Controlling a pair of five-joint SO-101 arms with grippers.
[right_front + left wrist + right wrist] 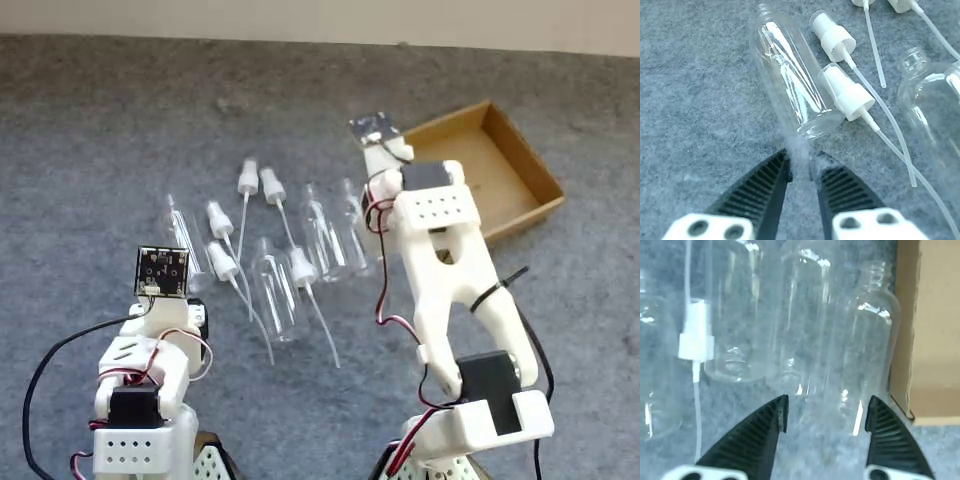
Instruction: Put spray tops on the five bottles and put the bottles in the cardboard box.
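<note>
Spray tops (pixel 222 263) lie scattered among bottles (pixel 275 290) beside the cardboard box (pixel 480 170).

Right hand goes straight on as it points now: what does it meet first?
Probably the clear plastic bottle lying nearest the brown cardboard box: its base sits straight ahead of the open right hand, in line with the gap. Depth leaves the distance unclear.

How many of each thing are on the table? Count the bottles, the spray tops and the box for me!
Clear bottles: 5
White spray tops: 5
Cardboard box: 1
Total: 11
</note>
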